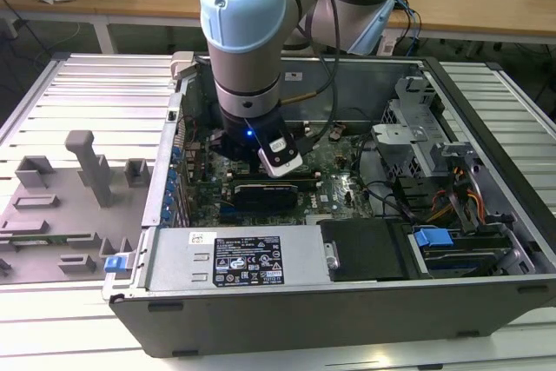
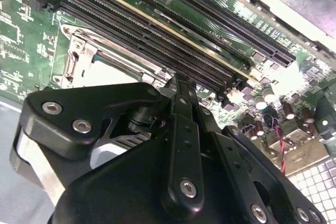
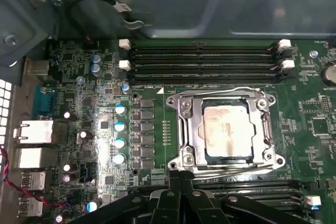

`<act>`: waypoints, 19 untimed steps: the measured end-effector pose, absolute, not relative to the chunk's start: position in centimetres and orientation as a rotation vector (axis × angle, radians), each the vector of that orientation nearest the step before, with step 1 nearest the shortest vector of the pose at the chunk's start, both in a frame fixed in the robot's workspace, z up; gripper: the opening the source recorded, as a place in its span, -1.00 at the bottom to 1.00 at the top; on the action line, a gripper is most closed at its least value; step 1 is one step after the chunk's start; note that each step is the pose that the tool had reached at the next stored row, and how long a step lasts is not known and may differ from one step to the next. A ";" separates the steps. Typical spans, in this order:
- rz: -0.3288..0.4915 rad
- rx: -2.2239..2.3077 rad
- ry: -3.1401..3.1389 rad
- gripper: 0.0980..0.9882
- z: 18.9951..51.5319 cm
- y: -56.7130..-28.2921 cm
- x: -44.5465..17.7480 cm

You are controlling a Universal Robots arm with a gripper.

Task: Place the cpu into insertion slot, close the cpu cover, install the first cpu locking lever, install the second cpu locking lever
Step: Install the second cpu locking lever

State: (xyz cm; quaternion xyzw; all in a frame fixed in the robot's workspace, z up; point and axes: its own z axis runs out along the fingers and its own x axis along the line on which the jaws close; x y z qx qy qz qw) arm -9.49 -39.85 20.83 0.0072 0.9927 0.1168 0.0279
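My pincer (image 3: pixel 181 182) sits at the bottom centre of the first wrist view, fingers drawn together with nothing between them, just beside the lower edge of the insertion slot (image 3: pixel 227 129). The cpu (image 3: pixel 227 128) lies flat in that slot, right of centre in the frame. The cpu cover (image 3: pixel 184 124) is down around it, its window framing the pale chip face.

By my judgement the step in hand is a locking lever; which lever the fingertips address I cannot tell. To do it well:
- Keep the fingertips on the lever wire, off the cover and chip.
- Press down, then sideways, until it tucks under its hook.
- Avoid the memory slots (image 3: pixel 205 59) above the socket.

Writing: the white label (image 1: pixel 248 260) at lower centre of the exterior view carries print too small to make out.
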 end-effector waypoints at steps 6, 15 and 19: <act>0.361 0.008 3.066 -0.98 20.7 -39.5 -9.5; 0.361 0.005 3.066 -0.98 20.6 -39.0 -9.5; 0.361 0.003 3.067 -0.98 20.2 -38.8 -9.5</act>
